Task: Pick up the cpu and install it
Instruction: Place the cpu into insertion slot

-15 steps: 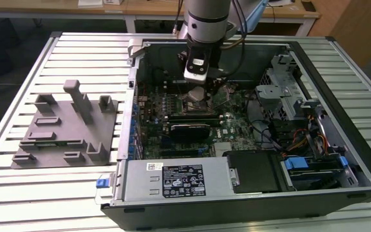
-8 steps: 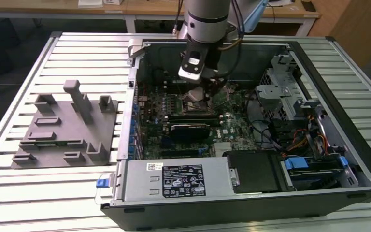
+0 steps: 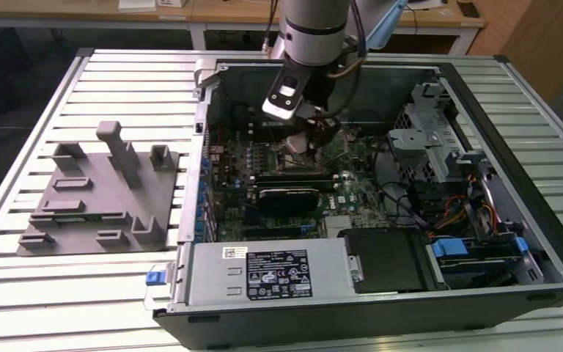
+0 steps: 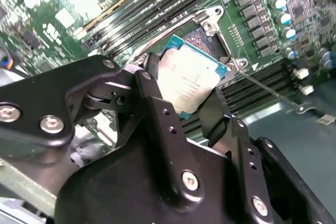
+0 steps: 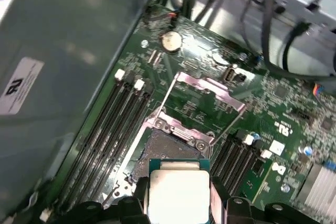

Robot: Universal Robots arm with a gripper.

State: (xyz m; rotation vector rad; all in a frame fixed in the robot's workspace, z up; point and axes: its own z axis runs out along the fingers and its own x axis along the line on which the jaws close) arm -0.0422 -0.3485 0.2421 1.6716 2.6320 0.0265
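Observation:
The cpu, a small flat square chip with a pale silver top, sits tilted between two black fingers in both wrist views. My gripper is shut on the cpu, which hangs just above and partly over the open socket on the green motherboard. The socket's metal load plate is swung open beside it. In the exterior view my gripper reaches down into the open computer case, over the board's middle.
Memory slots run alongside the socket, and capacitors stand near it. Cables and a drive cage fill the case on the exterior view's right. A grey tray with upright posts stands on the table outside the case.

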